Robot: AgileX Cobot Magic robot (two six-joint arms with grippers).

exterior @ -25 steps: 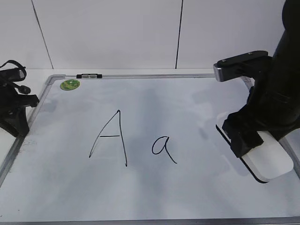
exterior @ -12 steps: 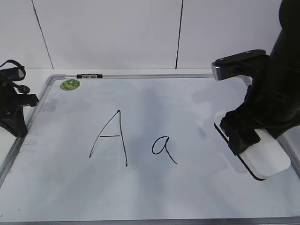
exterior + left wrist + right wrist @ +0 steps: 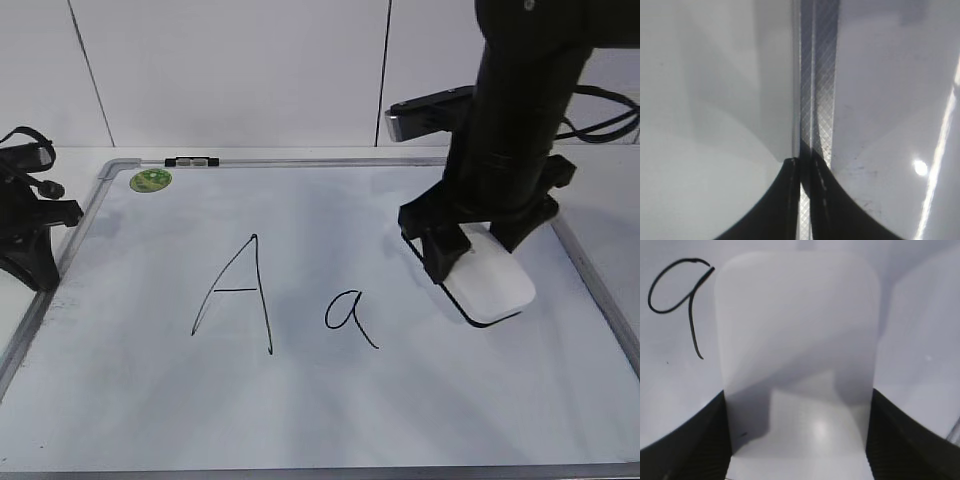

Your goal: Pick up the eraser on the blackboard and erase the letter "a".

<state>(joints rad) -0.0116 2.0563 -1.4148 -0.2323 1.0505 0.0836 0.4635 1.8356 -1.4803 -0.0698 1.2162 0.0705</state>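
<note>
Right gripper [image 3: 478, 252] has carried the eraser [image 3: 487, 278] leftward from the right edge toward the letter "a" [image 3: 349, 317], clamped on it. Eraser now centre-right on the whiteboard [image 3: 320, 400], just right of the "a". Left gripper [image 3: 802, 200] pinched closed, at the left edge over the frame.

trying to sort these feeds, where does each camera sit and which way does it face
Exterior: in front of the table, slanting down at the whiteboard; shows both arms, the right gripper holding the eraser.
Left wrist: on the left arm, looking down at the board's frame; closed dark fingers show.
Right wrist: looking down over the eraser between its fingers.
Exterior and right wrist share the eraser and the small "a".
</note>
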